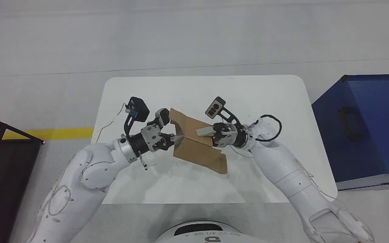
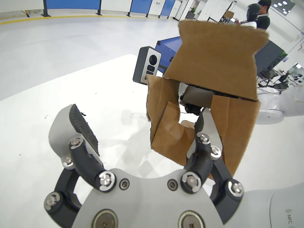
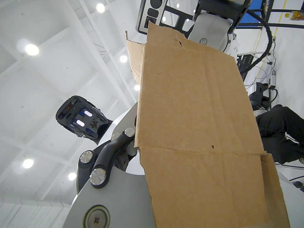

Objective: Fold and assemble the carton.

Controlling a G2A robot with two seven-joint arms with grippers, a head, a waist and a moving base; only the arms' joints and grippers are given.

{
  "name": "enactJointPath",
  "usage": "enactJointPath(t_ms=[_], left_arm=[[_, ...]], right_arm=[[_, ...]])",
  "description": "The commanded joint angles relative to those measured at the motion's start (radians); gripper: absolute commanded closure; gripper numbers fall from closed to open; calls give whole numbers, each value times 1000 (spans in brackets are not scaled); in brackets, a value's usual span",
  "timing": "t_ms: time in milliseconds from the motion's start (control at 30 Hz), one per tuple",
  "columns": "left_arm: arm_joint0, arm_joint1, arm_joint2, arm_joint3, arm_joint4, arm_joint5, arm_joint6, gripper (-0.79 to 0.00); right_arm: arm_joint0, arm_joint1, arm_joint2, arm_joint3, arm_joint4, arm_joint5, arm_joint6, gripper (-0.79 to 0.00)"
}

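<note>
A brown cardboard carton [image 1: 194,143], partly folded with loose flaps, is held above the middle of the white table [image 1: 267,97] between my two arms. My left gripper [image 1: 167,130] stands open at the carton's left end. In the left wrist view, one finger [image 2: 205,124] lies against a flap of the carton [image 2: 213,58] and the other pad [image 2: 83,129] is well clear of it. My right gripper [image 1: 214,133] is shut on the carton's right side. In the right wrist view the carton [image 3: 194,110] hides the fingertips.
A blue bin [image 1: 358,127] stands on the floor off the table's right edge. A dark frame [image 1: 18,152] sits at the far left. Bare table surface lies all around the carton.
</note>
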Motion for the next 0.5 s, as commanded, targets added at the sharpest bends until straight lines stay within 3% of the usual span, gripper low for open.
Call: enactJointPath(t_ms=[0, 233, 467], left_arm=[[4, -1, -8, 9, -7, -2, 17, -785], [58, 3, -76, 27, -70, -54, 68, -785], [71, 4, -145, 71, -109, -14, 92, -785]], right_arm=[[0, 0, 2, -1, 1, -2, 1, 0], [-11, -1, 11, -15, 7, -11, 21, 0], [-16, -2, 12, -25, -3, -21, 50, 0]])
